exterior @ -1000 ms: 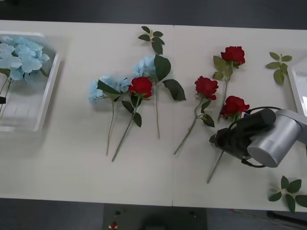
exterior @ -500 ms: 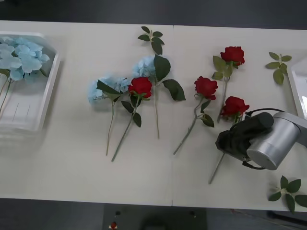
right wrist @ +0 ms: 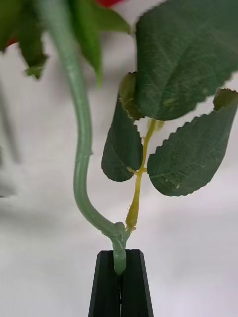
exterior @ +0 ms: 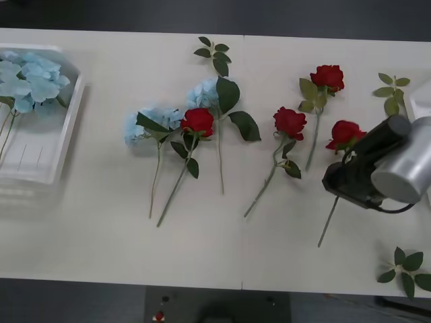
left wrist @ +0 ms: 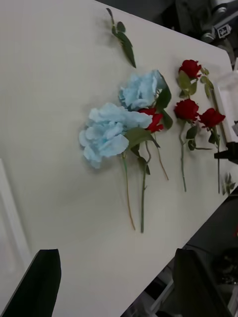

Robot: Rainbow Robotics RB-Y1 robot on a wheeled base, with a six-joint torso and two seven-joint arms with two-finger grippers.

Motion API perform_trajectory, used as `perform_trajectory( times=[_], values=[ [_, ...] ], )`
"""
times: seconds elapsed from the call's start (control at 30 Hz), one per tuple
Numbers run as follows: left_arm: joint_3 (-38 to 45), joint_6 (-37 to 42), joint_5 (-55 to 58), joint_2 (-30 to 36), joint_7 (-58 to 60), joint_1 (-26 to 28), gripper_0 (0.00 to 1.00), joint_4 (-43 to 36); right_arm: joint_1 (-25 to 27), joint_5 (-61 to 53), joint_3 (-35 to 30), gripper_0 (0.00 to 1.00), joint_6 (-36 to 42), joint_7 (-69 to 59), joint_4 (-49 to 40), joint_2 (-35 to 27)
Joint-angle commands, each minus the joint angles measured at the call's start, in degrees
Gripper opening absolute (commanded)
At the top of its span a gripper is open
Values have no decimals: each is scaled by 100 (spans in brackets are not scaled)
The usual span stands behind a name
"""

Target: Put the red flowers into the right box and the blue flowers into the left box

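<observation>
right box: cut by frame edge; held rose: stem middle hidden behind arm

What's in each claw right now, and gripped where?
Right claw is shut on a red rose, pinching its green stem just below where the leaf sprig branches off. Left claw is open and holds nothing.

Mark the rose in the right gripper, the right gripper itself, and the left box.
held rose (exterior: 345,133), front view, on its red bloom.
right gripper (right wrist: 120,270), right wrist view, between the black fingertips clamped on the stem.
left box (exterior: 69,124), front view, on its right rim.
</observation>
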Motion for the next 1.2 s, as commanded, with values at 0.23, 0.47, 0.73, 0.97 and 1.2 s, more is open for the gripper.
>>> perform_trajectory(
  times=[0.23, 0.47, 0.73, 0.97, 1.2],
  values=[
    [-785, -243, -174, 190, 1718, 161, 65, -2251, -701, -1510, -1075, 0, 420, 999, -253, -1237],
    [-1506, -665, -790, 146, 2632, 311, 65, -3499, -701, -2406, -1585, 0, 622, 2853, 529, -2028],
    [-2526, -1386, -1519, 146, 3695, 293, 66, -4483, -701, -3022, -1699, 0, 622, 4787, 2164, -2300],
    [-3739, -2317, -2345, 146, 4565, 91, 65, -4896, -710, -3065, -1963, 0, 359, 6079, 3843, -2037],
    [-4653, -2511, -2978, 84, 5295, -322, 65, -4896, -710, -2881, -1998, 0, -239, 7037, 4941, -1738]
  ],
)
